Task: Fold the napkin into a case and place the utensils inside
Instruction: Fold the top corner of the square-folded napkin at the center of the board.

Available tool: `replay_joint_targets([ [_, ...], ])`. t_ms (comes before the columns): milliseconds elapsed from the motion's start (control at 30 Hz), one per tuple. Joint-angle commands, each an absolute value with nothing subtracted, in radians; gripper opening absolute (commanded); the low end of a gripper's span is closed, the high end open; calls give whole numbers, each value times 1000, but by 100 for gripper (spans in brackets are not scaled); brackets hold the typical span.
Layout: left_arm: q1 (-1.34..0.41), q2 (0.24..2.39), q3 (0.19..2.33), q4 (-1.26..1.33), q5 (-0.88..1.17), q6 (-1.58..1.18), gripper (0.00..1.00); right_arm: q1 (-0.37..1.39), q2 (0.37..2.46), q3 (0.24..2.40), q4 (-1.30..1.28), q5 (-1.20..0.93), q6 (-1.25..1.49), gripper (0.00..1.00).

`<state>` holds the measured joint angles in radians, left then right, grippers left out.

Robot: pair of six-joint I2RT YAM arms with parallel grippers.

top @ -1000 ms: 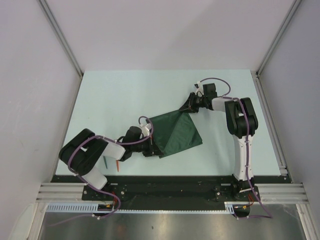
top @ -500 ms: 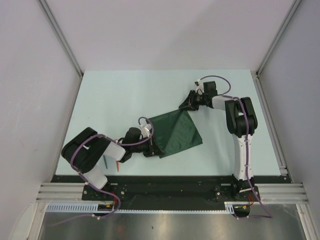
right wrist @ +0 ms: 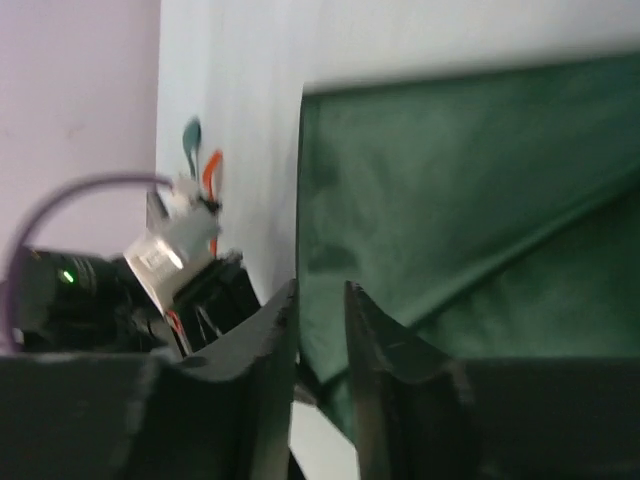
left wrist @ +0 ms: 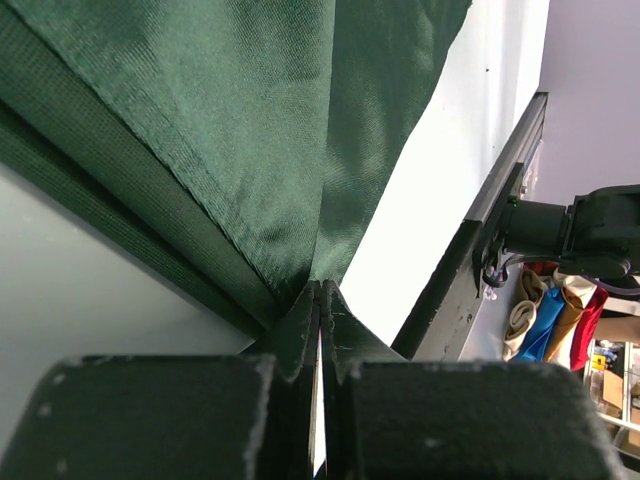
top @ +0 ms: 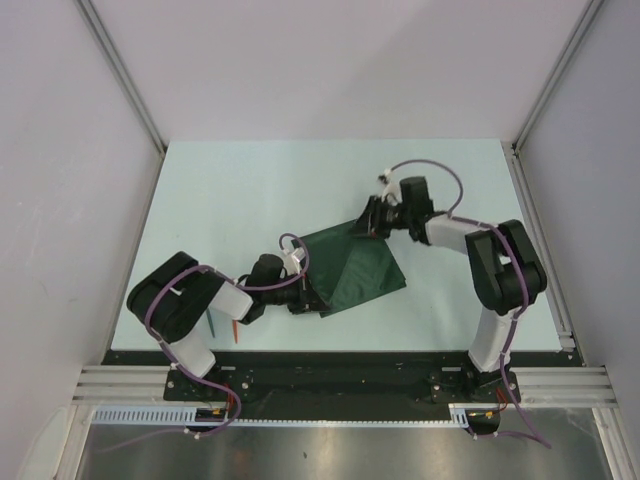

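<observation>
Toward the right edge of the table [top: 240, 190] our right elbow has swung. Mid-table lies the half-folded napkin [top: 357, 265]; our right gripper [top: 372, 222] sits at its far corner, fingers slightly apart, while our left gripper [top: 299, 297] clamps the near-left corner. Tugging now could undo the fold. Utensils [top: 224, 326] lie by the near edge.

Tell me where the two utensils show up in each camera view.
Top external: utensils at the table's near edge, beside the left arm, left of the napkin.
Left wrist: not in it; the napkin fills only the upper left and middle.
Right wrist: upper left, beyond the napkin.
Shared landmark: the napkin.
</observation>
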<state>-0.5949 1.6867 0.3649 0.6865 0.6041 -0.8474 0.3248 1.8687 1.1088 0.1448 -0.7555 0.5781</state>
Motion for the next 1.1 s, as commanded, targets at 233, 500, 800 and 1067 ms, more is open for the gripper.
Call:
replay_joint_targets([
  [233,-607,1727,356,549,561,-793,0,511,1855,759,643,-790,793,7],
  [500,-606,1723,353,558,565,-799,0,508,1966,770,690,-793,781,5],
  [800,-607,1732,351,552,566,-796,0,445,2065,828,710,-819,770,4],
  [1067,-607,1736,347,560,572,-801,0,391,2112,893,678,-836,741,4],
])
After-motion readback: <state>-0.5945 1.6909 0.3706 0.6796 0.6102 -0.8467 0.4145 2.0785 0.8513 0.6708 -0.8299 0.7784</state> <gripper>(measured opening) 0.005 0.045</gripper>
